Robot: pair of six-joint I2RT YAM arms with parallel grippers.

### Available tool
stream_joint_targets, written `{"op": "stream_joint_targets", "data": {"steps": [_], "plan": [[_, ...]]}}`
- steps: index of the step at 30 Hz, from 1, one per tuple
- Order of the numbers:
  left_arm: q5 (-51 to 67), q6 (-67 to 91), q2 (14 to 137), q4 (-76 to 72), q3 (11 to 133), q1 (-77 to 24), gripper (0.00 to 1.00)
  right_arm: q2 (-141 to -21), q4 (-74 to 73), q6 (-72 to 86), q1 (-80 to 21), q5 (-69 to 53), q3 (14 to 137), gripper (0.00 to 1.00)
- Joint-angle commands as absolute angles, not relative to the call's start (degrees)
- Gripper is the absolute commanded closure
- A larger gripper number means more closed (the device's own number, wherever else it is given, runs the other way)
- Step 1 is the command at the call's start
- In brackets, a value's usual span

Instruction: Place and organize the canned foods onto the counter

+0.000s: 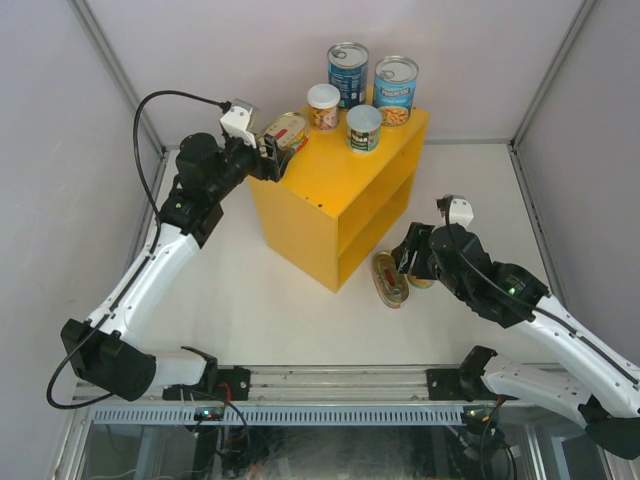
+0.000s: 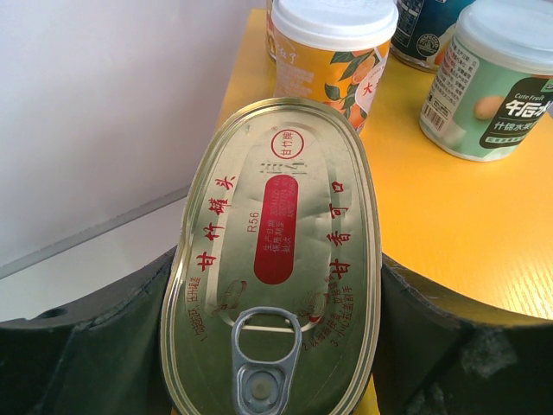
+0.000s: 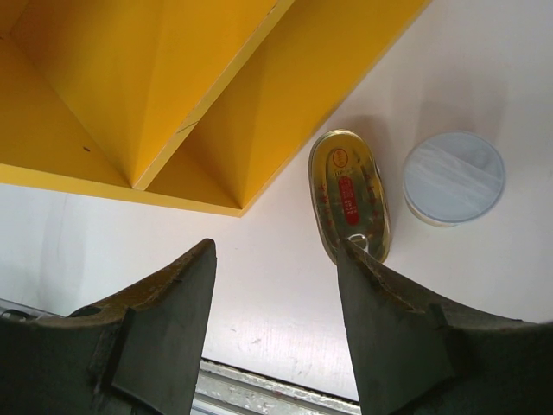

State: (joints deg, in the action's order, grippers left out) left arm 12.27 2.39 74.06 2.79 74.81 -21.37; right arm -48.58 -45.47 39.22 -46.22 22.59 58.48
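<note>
Seven cans: two tall blue-labelled cans (image 1: pixel 348 70) and two short round pale-lidded cans (image 1: pixel 323 105) stand on the yellow box-shaped metal counter (image 1: pixel 330 190), ahead of the left tool (image 1: pixel 275 146), which is clamped on one flat oval gold-lidded tin (image 2: pixel 276 259) — long axis pointing away from the wrist, pull-tab nearest, front end over the counter's edge. The right tool (image 3: pixel 276 255), fingers (image 3: pixel 164 328) apart and empty, hangs above the second oval tin (image 3: pixel 350 194), lying flat beside the third short can (image 3: pixel 454 177) — the tin's near end hidden by a finger.
</note>
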Motion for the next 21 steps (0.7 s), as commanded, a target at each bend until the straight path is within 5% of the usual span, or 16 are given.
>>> {"op": "stream_joint_targets", "data": {"steps": [1, 9, 21], "plan": [[13.72, 2.98, 74.01, 0.23, 76.21, -21.15, 1.0, -48.77, -42.35, 40.07, -46.31, 23.18, 60.64, 0.42], [12.89, 3.56, 74.15, 0.18, 75.77, -21.15, 0.9, -49.13, -42.14, 40.1, -46.76, 23.3, 60.69, 0.42], [11.06, 3.82, 73.48, -1.05, 74.16, -21.15, 0.47, -49.39, -41.5, 39.58, -46.76, 23.01, 60.65, 0.42]]}}
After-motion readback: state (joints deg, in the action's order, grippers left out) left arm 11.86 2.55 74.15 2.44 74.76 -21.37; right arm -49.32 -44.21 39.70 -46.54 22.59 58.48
